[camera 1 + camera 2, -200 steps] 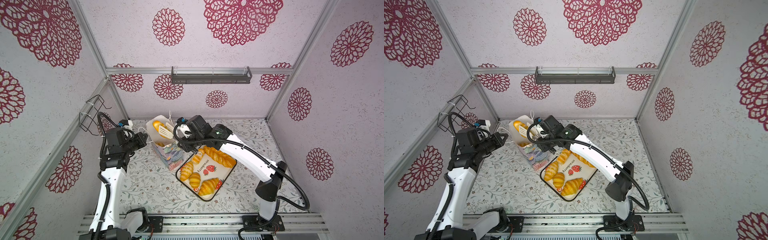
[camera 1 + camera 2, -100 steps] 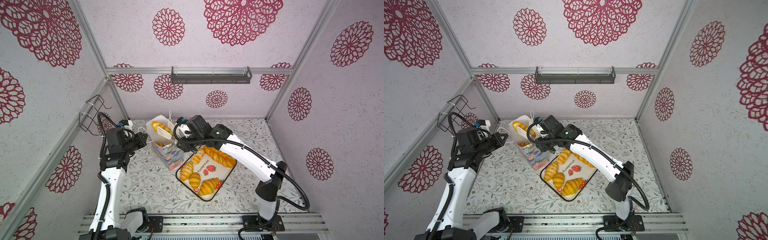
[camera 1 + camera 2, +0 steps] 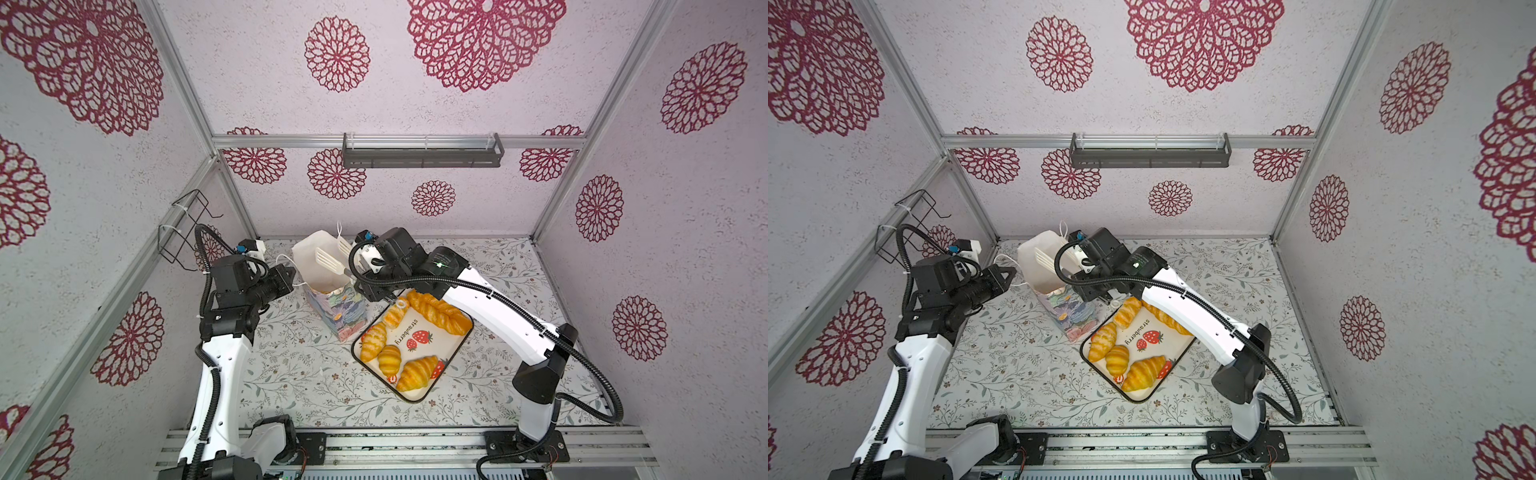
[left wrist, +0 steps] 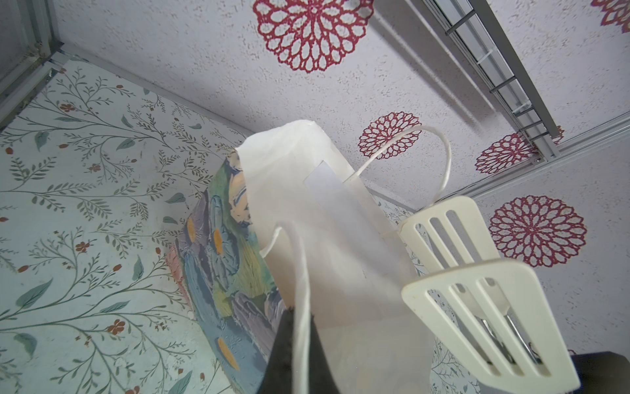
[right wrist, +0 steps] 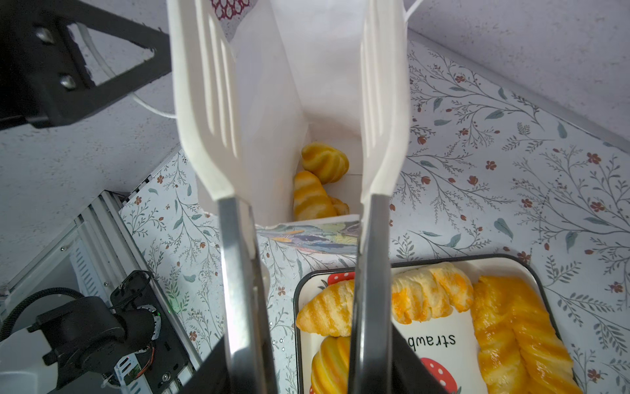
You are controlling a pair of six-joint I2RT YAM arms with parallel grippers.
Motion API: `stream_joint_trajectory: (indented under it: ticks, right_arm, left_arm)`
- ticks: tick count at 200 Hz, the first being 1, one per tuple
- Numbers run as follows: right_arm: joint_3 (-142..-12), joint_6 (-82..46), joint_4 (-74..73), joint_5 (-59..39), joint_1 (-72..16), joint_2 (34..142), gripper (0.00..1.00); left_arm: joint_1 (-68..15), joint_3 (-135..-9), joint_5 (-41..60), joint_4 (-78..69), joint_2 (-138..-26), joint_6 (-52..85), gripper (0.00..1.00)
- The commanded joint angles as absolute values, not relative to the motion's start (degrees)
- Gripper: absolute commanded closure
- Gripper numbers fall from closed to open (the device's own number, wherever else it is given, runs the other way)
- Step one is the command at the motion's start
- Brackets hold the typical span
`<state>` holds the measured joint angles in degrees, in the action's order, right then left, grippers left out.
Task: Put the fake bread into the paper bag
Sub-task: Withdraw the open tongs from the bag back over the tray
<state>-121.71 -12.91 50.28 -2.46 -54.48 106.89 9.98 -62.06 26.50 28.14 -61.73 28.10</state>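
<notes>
Your right gripper (image 5: pixel 310 348) clamps the metal arms of the tongs (image 5: pixel 204 102). Their white slotted blades stand spread, with nothing between them, over the mouth of the paper bag (image 3: pixel 334 309). Your left gripper (image 3: pixel 292 279) is closed on a cord handle (image 4: pixel 300 259), pulling that side of the mouth open. Fake bread (image 5: pixel 312 198) is split two ways. At least two pieces lie at the bag bottom, with a third half hidden. Four croissants (image 3: pixel 415 372) and the long twisted loaf (image 3: pixel 440 313) sit on the strawberry tray (image 3: pixel 442 347) just beside the bag. The pieces look glossy, so they are probably light, stiff and slippery against the smooth blades. Take each croissant across its thick middle, not the tapered tips, or it may squirt out. The loaf is the awkward one. Gripped mid-length it balances but lies across the narrow mouth. Gripped nearer one end it can go in end-first, but it may swing. The bag is thin paper and likely light, so a knock from the blades could crumple a wall or tip it. Hold on to the handle.
</notes>
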Motion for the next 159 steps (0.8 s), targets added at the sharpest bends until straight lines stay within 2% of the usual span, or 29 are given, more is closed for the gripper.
stream_joint_trajectory:
  ticks: [1, 83, 159]
  right_arm:
    - [-123.1, -12.1, 49.3, -0.1, -54.6, 100.8, 0.48]
    - [-111.0, -14.7, 47.7, 5.6, -54.0, 90.4, 0.48]
    - [-97.5, -21.2, 47.4, 6.8, -48.7, 81.0, 0.48]
  left_arm:
    - [9.6, -62.1, 26.9, 27.1, -61.0, 28.0, 1.0]
    - [9.2, -62.1, 26.6, 27.1, -60.8, 27.9, 0.99]
    - [9.2, -62.1, 26.6, 27.1, -60.8, 27.9, 0.99]
